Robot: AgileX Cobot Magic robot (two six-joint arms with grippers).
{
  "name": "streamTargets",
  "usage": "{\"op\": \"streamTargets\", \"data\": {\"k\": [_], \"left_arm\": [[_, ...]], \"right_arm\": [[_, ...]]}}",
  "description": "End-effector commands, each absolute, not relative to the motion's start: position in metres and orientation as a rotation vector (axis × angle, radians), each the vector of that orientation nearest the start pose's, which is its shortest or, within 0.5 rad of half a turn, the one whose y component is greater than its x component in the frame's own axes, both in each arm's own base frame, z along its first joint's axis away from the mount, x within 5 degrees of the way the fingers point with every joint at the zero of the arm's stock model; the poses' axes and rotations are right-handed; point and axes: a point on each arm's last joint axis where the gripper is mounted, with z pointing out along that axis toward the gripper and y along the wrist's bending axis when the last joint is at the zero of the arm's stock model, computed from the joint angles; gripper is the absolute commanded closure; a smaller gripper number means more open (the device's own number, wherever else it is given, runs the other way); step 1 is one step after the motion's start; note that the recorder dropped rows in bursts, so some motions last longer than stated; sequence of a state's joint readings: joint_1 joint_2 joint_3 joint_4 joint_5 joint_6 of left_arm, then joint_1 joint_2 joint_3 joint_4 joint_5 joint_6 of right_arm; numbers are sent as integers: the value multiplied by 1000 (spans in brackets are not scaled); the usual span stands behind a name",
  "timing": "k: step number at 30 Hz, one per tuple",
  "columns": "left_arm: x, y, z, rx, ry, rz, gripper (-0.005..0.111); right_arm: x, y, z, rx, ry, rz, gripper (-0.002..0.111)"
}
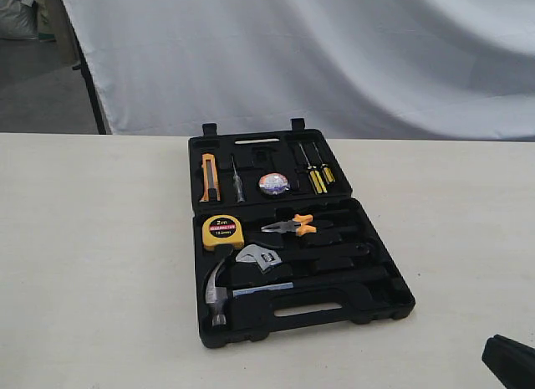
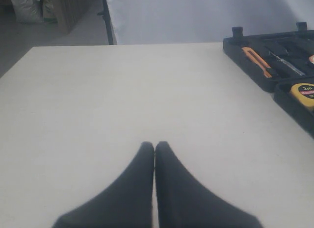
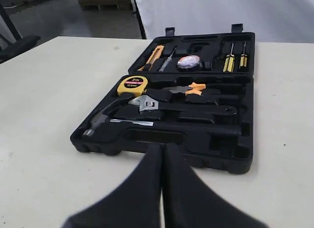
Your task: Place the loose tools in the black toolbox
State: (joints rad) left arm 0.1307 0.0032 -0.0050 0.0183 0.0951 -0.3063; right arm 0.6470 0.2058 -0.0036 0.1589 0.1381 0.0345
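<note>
Both claws are pinched fully shut and hold nothing. The left claw (image 2: pixel 154 147) sits over bare table (image 1: pixel 100 255), with the black toolbox (image 1: pixel 384 304) well off to its side. The right claw (image 3: pixel 163 147) is the nearer one, with the box's front edge just ahead of it.

Nothing loose shows on the table. The hammer (image 1: pixel 219 289) lies in the front recess, long axis along the box's front edge and crosswise to the right claw. The wrench (image 1: pixel 259 257) lies just behind it, roughly parallel. The tape roll (image 1: pixel 272 184) is in the lid half.

Looks done to me. I can't tell if the wrench is fully seated; any nudge falls to the right arm.
</note>
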Motion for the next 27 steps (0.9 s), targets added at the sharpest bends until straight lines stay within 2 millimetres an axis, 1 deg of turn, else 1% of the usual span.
{"op": "streamTargets", "data": {"k": [1, 4, 6, 11, 15, 19, 27], "left_arm": [[55, 9, 208, -346, 1526, -103, 106], [55, 9, 208, -346, 1526, -103, 106], [55, 9, 208, -346, 1526, -103, 106], [55, 9, 208, -346, 1526, -103, 106], [55, 9, 208, -346, 1526, -103, 106], [55, 9, 208, -346, 1526, -103, 106], [55, 9, 208, -346, 1526, -103, 106]], "right_arm": [[56, 44, 188, -436, 1812, 598, 109], [55, 44, 188, -435, 1809, 599, 109], [55, 41, 189, -393, 1800, 594, 109], [52, 24, 192, -190, 1732, 459, 109], [53, 18, 194, -101, 1709, 371, 109], [54, 15, 192, -94, 1719, 285, 109], [54, 14, 192, -97, 1721, 275, 109]]}}
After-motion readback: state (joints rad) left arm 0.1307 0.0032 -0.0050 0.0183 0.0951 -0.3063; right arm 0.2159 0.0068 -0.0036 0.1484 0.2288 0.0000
